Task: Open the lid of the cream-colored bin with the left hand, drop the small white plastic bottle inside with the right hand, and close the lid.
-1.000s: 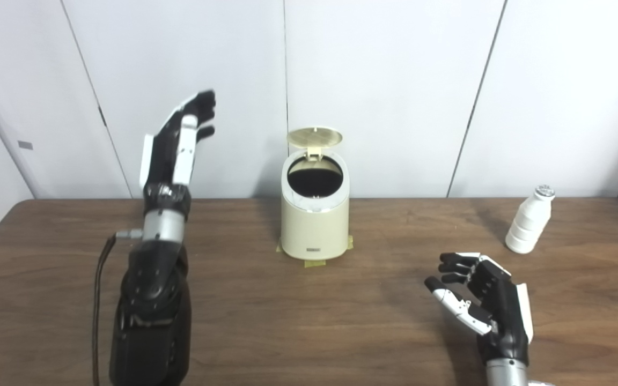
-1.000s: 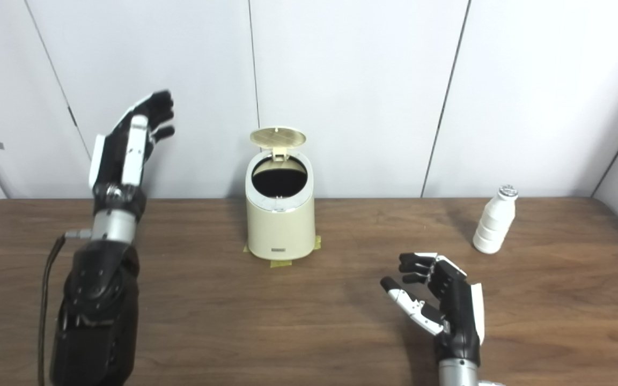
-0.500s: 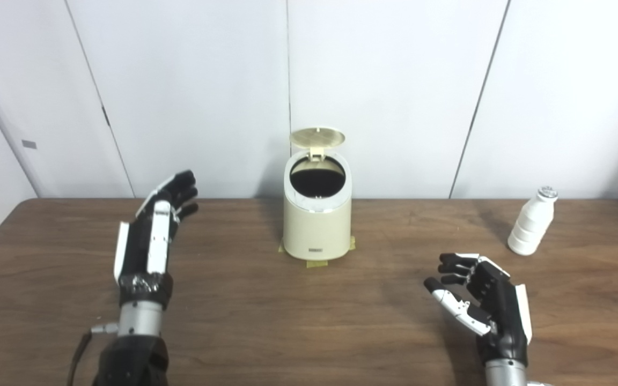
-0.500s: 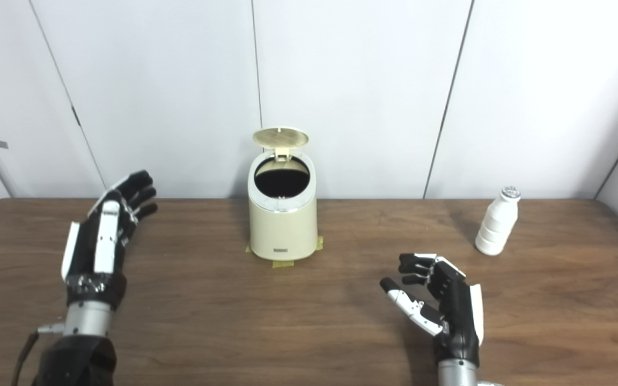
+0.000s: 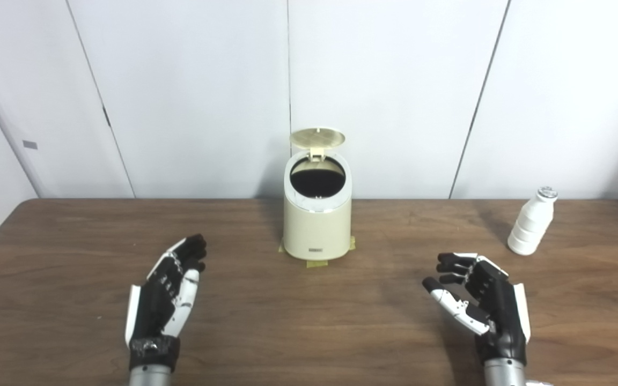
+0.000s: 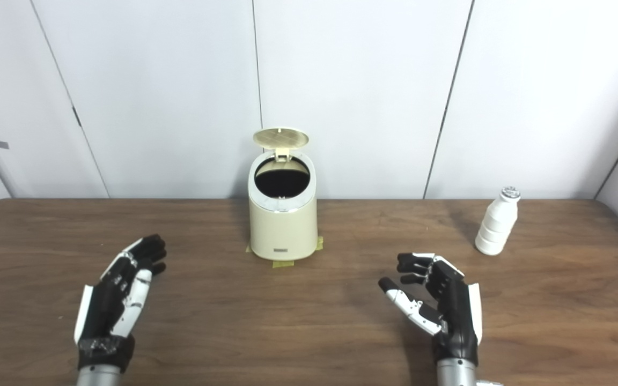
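Cream-colored bin (image 5: 317, 225): a rounded plastic cylinder standing upright at centre frame, near the far edge of the table, its dark round mouth exposed.
Lid (image 5: 317, 137): round cream disc hinged at the back, tipped up above the mouth.
Tape (image 5: 317, 263): yellowish strips showing under the bin's base.
Small white plastic bottle (image 5: 531, 228): ribbed, with a silvery cap, upright at right of frame, well apart from the bin.
Left hand (image 5: 167, 292): black and white, lower left of frame, fingers close together and slightly curled, empty.
Right hand (image 5: 483, 305): lower right of frame, fingers loosely curled and apart, empty, near the bottle but not touching it.
Table (image 5: 309, 332): dark brown wood grain filling the lower half.
Room: pale grey wall panels (image 5: 191, 91) with thin dark seams behind the table.
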Available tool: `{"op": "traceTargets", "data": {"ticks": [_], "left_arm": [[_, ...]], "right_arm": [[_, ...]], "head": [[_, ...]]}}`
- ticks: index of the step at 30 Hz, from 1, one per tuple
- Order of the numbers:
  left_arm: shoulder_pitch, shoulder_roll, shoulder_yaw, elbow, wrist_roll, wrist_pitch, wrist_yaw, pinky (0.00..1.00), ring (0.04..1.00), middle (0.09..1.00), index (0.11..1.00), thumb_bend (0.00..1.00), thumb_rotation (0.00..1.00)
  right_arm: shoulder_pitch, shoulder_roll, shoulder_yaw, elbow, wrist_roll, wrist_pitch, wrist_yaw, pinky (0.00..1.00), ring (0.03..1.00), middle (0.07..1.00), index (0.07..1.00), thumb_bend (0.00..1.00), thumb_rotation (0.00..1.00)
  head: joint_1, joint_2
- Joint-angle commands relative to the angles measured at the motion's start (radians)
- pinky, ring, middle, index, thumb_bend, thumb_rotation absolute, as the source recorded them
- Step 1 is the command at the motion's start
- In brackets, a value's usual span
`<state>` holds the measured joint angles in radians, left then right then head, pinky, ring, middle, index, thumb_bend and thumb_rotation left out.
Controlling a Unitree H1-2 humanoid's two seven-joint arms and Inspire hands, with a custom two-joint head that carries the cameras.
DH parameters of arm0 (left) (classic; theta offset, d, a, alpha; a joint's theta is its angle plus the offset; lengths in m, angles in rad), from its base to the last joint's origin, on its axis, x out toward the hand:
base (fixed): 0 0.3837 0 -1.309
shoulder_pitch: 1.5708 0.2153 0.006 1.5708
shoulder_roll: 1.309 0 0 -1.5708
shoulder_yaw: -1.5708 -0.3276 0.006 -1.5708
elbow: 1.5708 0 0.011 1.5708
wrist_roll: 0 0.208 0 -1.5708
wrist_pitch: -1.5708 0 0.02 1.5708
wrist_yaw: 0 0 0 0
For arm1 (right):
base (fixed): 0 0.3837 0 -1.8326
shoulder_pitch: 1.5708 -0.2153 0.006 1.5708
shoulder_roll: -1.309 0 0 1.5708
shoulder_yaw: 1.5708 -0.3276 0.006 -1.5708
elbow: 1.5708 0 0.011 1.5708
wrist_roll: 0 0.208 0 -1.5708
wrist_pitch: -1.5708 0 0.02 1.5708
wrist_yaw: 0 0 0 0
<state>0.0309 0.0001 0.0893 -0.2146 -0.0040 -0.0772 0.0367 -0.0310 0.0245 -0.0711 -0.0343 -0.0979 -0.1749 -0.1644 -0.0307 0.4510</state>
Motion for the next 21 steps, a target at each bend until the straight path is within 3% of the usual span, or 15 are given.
{"op": "traceTargets", "data": {"ticks": [1, 6, 10, 13, 15, 18, 21], "left_arm": [[-0.024, -0.005, -0.005, -0.004, -0.005, -0.063, 0.003, 0.79, 0.819, 0.811, 0.800, 0.23, 0.47], [-0.015, -0.010, -0.002, 0.003, -0.011, -0.068, 0.009, 0.78, 0.818, 0.810, 0.799, 0.22, 0.48], [-0.018, -0.003, 0.004, 0.003, -0.018, -0.072, 0.008, 0.79, 0.821, 0.810, 0.796, 0.22, 0.48], [-0.020, 0.009, 0.009, 0.006, -0.016, -0.068, 0.005, 0.80, 0.827, 0.810, 0.798, 0.22, 0.51], [-0.020, 0.016, 0.014, 0.006, -0.016, -0.061, 0.007, 0.84, 0.841, 0.815, 0.806, 0.21, 0.55], [-0.019, 0.026, 0.023, 0.004, -0.018, -0.053, 0.008, 0.85, 0.846, 0.823, 0.816, 0.20, 0.55], [-0.020, 0.038, 0.032, 0.012, -0.025, -0.058, 0.003, 0.88, 0.853, 0.825, 0.820, 0.18, 0.56]], "right_arm": [[-0.007, 0.011, -0.001, -0.023, 0.020, -0.026, 0.002, 0.52, 0.588, 0.611, 0.493, 0.48, 0.14], [-0.014, 0.007, -0.026, -0.076, 0.060, -0.039, -0.006, 0.52, 0.587, 0.611, 0.493, 0.48, 0.14], [-0.042, -0.023, -0.070, -0.066, 0.048, -0.130, -0.033, 0.52, 0.583, 0.610, 0.493, 0.48, 0.14], [-0.064, -0.058, -0.098, -0.067, 0.046, -0.159, -0.032, 0.59, 0.632, 0.661, 0.494, 0.50, 0.14], [-0.081, -0.067, -0.107, -0.101, -0.004, -0.161, -0.050, 0.57, 0.647, 0.679, 0.659, 0.64, 0.31], [-0.115, -0.066, -0.131, -0.135, -0.029, -0.164, -0.089, 0.59, 0.675, 0.702, 0.696, 0.71, 0.31], [-0.146, -0.075, -0.160, -0.129, -0.098, -0.184, -0.144, 0.57, 0.667, 0.686, 0.686, 0.71, 0.32]], "head": [[-0.006, 0.002], [-0.014, 0.007], [-0.047, 0.009], [-0.089, 0.009], [-0.118, 0.009], [-0.185, -0.002], [-0.228, -0.008]]}}
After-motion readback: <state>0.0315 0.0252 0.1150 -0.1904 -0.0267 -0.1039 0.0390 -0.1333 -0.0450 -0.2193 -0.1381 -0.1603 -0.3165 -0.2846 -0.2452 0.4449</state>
